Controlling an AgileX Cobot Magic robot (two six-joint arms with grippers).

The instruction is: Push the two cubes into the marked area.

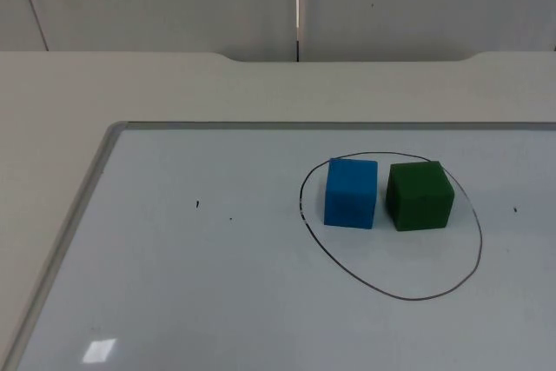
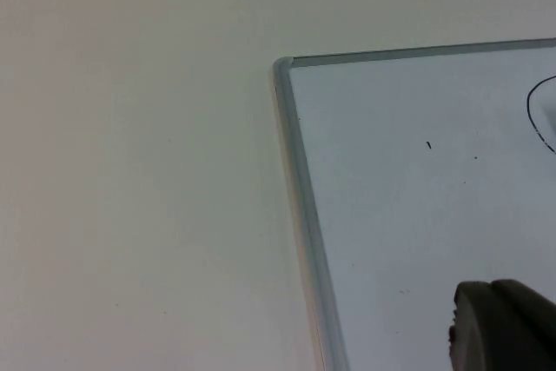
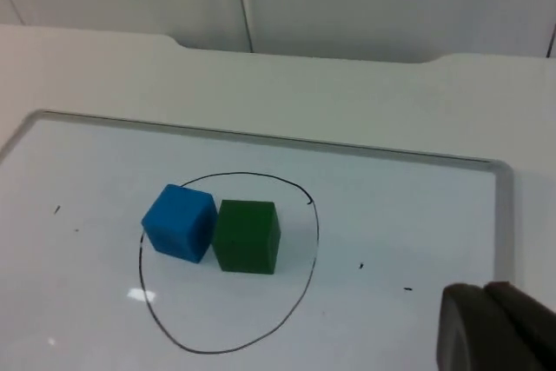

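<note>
Blue matte cube and dark green matte cube sit side by side, narrow gap between them, both inside the hand-drawn black oval outline on the metal-framed whiteboard on the white counter. Blue cube's far corner is near the line. Left gripper and right gripper hang above the board; both are shut.
</note>
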